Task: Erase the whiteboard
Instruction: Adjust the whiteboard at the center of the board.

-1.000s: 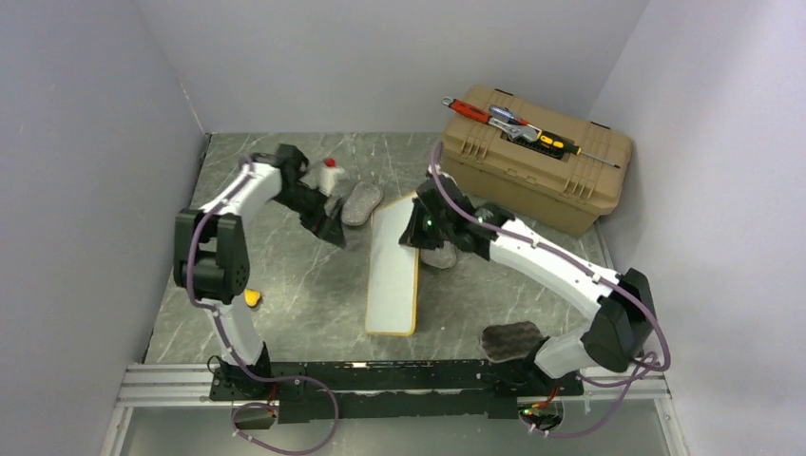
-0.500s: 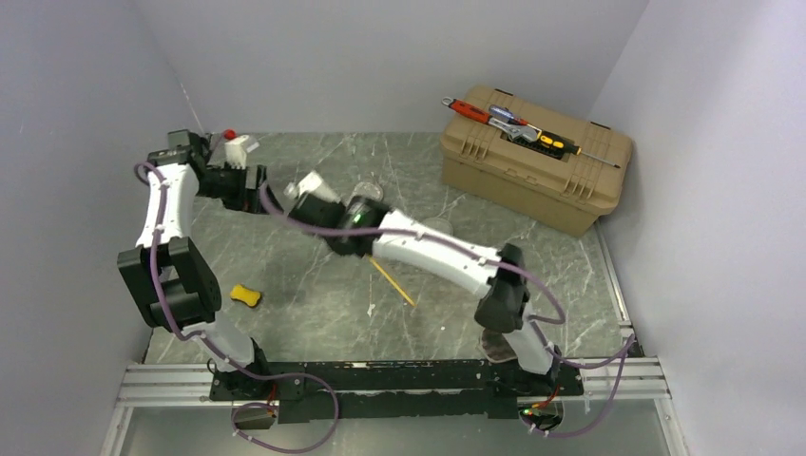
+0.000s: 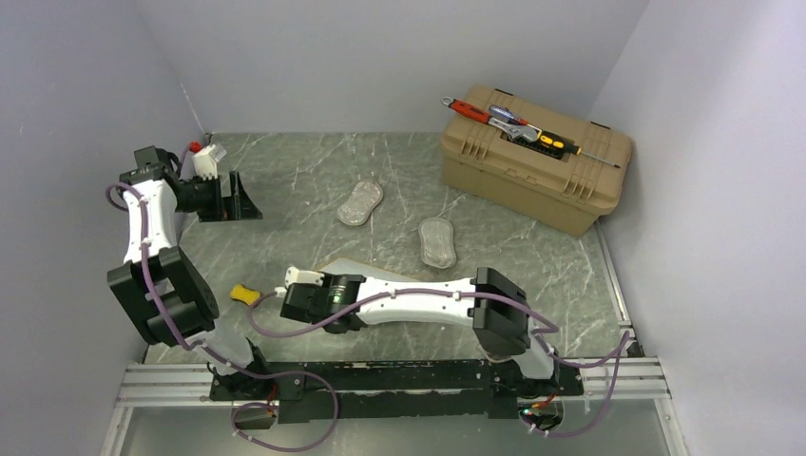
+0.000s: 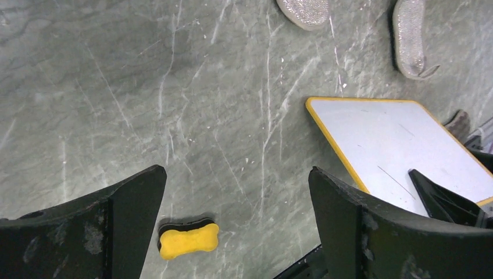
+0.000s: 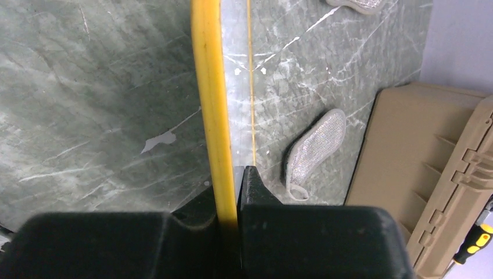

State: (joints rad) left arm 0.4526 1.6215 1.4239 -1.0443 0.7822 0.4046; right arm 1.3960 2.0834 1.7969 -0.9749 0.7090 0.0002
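Note:
The whiteboard (image 4: 401,145), white with a yellow frame and a few faint dark lines, sits near the table's front middle, partly under my right arm in the top view (image 3: 375,269). My right gripper (image 5: 235,171) is shut on its yellow edge (image 5: 212,99), seen edge-on; in the top view the gripper (image 3: 328,285) is folded back under the arm. A yellow eraser sponge (image 4: 189,239) lies on the table left of the board (image 3: 245,294). My left gripper (image 4: 235,174) is open and empty, raised at the far left (image 3: 238,198).
Two silver-grey pads (image 3: 360,202) (image 3: 438,241) lie mid-table. A tan toolbox (image 3: 537,157) with tools on its lid stands at the back right. Grey walls close in on the left, back and right. A dark rail (image 3: 399,375) runs along the near edge.
My right arm has swung left and toward the front, carrying the whiteboard from the table's centre. My left arm has pulled back to the far left wall.

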